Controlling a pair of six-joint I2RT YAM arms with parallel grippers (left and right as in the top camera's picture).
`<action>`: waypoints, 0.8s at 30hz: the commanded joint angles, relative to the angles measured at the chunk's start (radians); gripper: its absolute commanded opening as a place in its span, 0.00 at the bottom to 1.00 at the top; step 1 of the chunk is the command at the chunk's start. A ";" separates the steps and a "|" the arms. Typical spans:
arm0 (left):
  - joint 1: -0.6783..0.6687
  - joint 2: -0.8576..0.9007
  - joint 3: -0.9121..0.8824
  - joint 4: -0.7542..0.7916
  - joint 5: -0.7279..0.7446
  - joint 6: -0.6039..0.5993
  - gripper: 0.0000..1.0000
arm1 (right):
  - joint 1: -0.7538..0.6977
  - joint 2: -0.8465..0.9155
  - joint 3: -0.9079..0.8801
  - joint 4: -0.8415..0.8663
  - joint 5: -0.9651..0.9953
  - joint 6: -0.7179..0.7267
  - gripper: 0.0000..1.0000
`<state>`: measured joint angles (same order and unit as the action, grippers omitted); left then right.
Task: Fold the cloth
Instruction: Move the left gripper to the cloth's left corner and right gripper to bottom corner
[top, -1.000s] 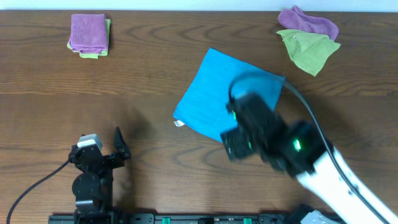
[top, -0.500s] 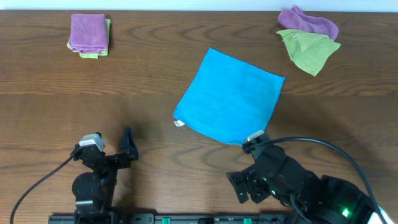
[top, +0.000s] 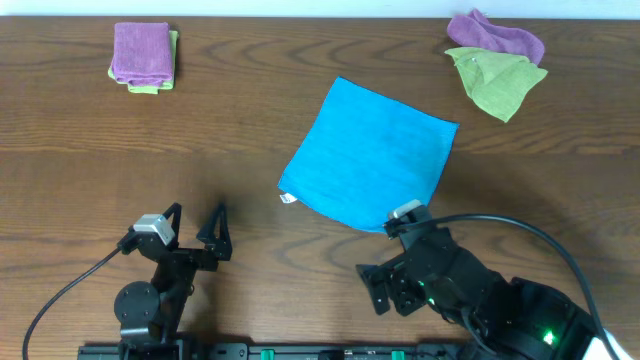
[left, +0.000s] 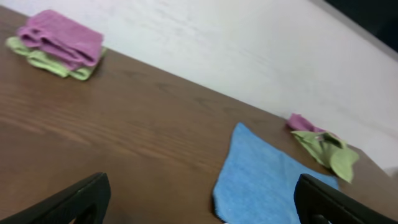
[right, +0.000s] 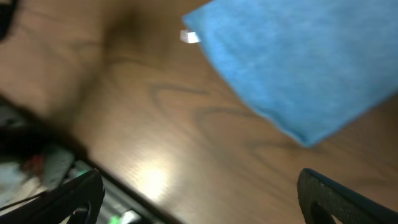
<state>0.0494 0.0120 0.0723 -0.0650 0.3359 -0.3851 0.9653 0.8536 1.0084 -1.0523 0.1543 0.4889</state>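
- Up above the table, the cloth (top: 370, 165) lies flat and spread out near the middle of the table (top: 250, 130). It is turned like a kite, with its little white tag (top: 288, 198) at the near left corner. A second ago the right arm (top: 450, 285) was right over it. Now that arm has pulled back to the near side, just beside the cloth's nearest corner, so all the blue shows. The left gripper (top: 197, 228) sits well apart on the left, and its fingers are spread about as wide as before.
- Looking from the left wrist, the left gripper's two dark fingers stand far apart with nothing between them. The cloth lies ahead and to the right, not touching them. A folded purple and green pile (left: 59, 46) sits far back on the left.
- Looking from the right wrist, the view is blurry. The right gripper (right: 199, 183) has its fingers wide apart too, holding nothing. The cloth's near edge and tag are just ahead of it. I think no fold has been made yet. Both grippers are free and the cloth looks smooth, so the next job is probably to grab an edge or a corner.
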 joint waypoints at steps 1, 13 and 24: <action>-0.005 0.031 0.027 0.010 0.050 0.032 0.96 | 0.007 -0.003 0.002 -0.015 0.159 -0.012 0.99; -0.026 0.832 0.551 -0.103 0.234 0.256 0.96 | -0.132 -0.012 0.027 -0.069 0.171 0.077 0.99; -0.234 1.375 1.043 -0.475 0.071 0.457 0.96 | -0.222 -0.012 -0.001 -0.171 0.134 0.287 0.90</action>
<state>-0.1783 1.3083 1.0786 -0.5102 0.4118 0.0231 0.7517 0.8478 1.0206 -1.2175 0.2878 0.6868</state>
